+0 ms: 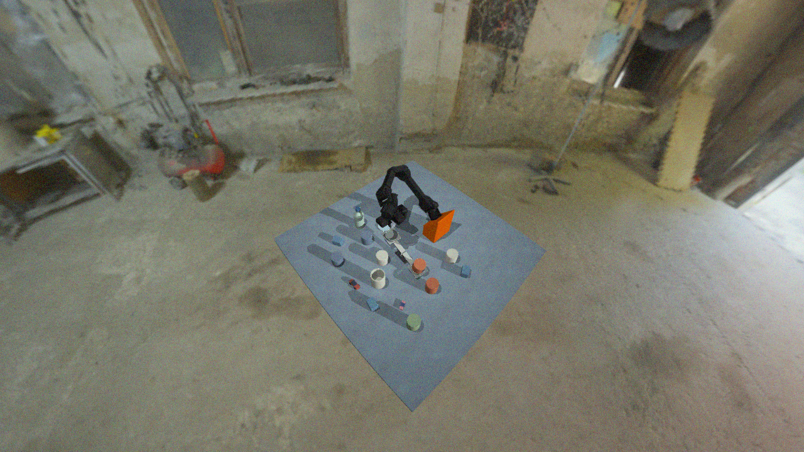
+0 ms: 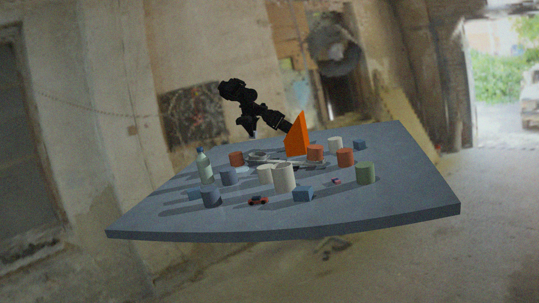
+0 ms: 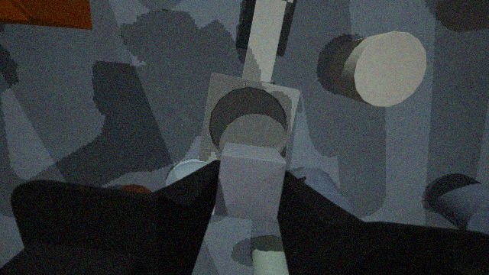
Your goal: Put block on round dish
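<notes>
Wht cup (image 1: 381, 258) (image 2: 265, 174) (image 3: 390, 69) near balance beam (image 1: 402, 252) (image 2: 280, 161) (image 3: 266, 38).

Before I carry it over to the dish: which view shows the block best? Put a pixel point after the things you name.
The wrist view: the block (image 3: 252, 183) fills the centre, pinched between the tool's (image 3: 250, 183) fingers. The exterior view shows just a small pale patch below the fingers; in the top view I cannot make it out.

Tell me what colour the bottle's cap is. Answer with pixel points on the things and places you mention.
Blue (image 1: 358, 209) (image 2: 200, 149); it shows best in the exterior view.
</notes>
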### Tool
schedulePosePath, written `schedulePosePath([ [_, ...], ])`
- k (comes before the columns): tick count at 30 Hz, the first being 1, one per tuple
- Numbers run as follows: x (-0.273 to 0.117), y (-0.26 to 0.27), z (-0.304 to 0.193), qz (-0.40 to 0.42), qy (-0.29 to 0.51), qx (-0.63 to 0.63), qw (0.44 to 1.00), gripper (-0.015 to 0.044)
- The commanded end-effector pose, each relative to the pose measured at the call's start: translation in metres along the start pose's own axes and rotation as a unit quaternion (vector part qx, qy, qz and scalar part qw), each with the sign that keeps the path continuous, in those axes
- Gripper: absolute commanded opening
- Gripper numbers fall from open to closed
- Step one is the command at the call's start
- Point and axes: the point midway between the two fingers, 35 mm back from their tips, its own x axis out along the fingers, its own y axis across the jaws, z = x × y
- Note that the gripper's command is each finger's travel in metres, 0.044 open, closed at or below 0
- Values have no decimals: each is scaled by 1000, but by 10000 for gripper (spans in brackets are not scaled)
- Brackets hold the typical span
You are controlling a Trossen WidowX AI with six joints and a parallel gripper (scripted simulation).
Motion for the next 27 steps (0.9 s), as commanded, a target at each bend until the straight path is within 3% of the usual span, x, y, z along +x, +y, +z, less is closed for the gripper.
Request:
schedulePosePath([
  [1, 2, 0, -9, 0, -8, 2, 1000, 0],
  [21, 92, 53, -131, -2, -1, 3, 1000, 0],
  [27, 95, 56, -135, -1, 2, 3, 1000, 0],
])
